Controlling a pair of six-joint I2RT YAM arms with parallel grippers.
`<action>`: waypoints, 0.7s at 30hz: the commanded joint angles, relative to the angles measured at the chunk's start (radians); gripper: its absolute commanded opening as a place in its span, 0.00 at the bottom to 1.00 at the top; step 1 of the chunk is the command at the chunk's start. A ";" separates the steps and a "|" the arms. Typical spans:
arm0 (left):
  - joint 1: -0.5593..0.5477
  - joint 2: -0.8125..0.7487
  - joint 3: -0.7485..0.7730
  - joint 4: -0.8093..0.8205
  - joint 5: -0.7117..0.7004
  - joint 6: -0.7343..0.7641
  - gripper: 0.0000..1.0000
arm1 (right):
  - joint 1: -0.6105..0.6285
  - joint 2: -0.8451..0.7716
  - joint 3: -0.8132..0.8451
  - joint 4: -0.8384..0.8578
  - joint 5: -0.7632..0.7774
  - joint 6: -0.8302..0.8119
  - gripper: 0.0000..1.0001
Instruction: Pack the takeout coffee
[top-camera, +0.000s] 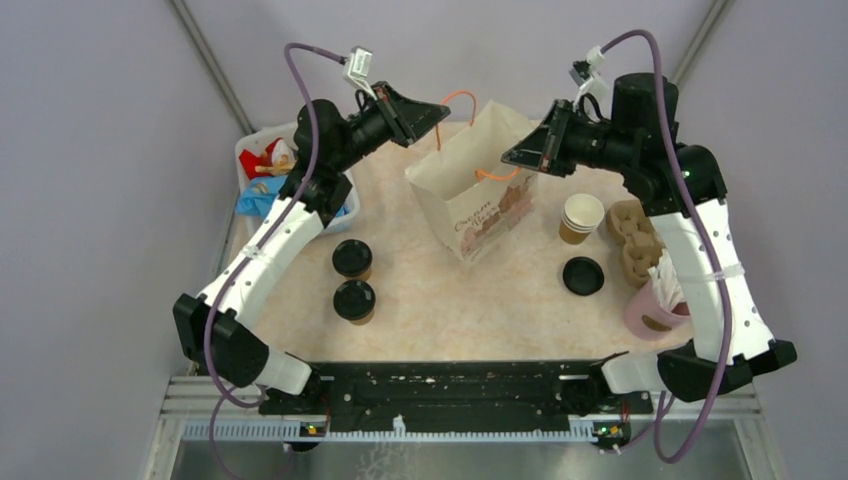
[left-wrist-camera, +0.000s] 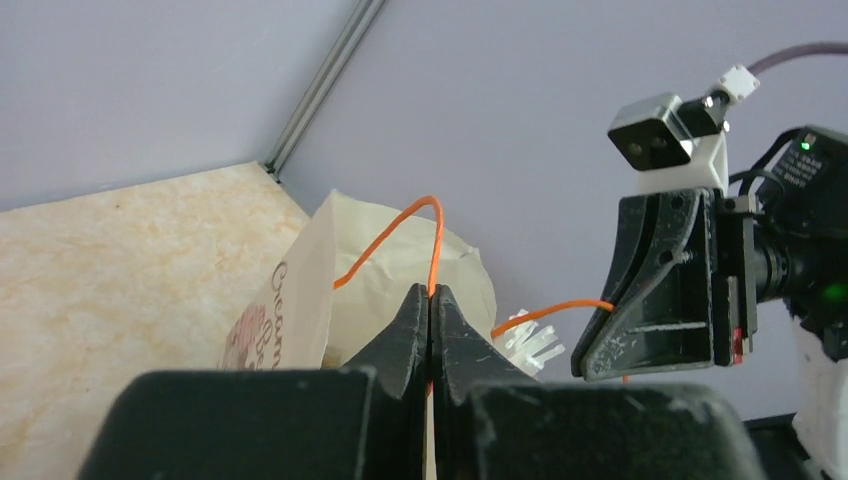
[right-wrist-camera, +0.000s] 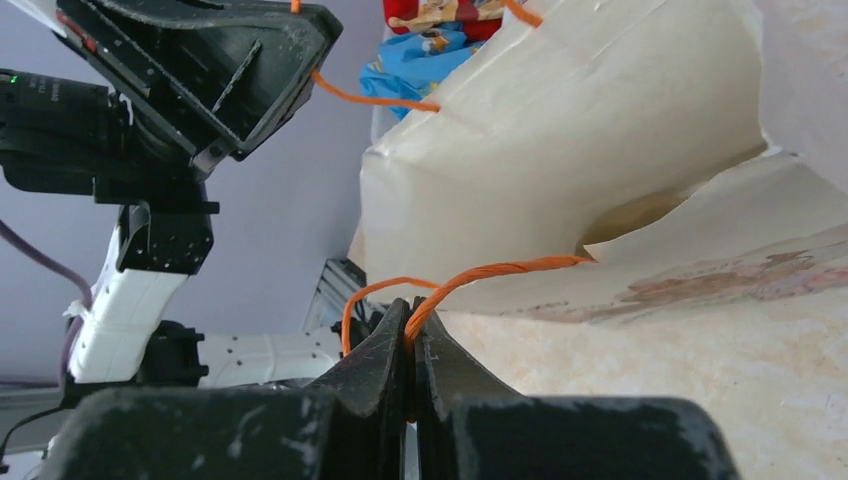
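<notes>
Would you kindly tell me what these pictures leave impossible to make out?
- Top view: the paper bag's inside, hidden by its own folded walls.
- Top view: the two lidded cups' contents, covered from above.
- Top view: pulp tray, partly behind the right arm.
- Wrist views: the cups, out of frame.

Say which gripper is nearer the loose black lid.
Right. The right gripper, shut on one orange handle, hangs behind the loose black lid; the left gripper, on the other handle, is beyond the bag.
</notes>
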 joint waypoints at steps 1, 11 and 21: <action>-0.005 -0.025 0.070 -0.071 -0.077 -0.079 0.00 | -0.004 -0.006 0.058 -0.039 -0.040 0.046 0.00; 0.062 0.123 -0.086 -0.210 -0.033 0.008 0.00 | -0.153 -0.106 -0.698 0.390 -0.117 0.193 0.00; 0.040 0.110 0.281 -0.261 0.039 -0.018 0.00 | -0.152 -0.076 -0.207 0.200 -0.236 0.215 0.00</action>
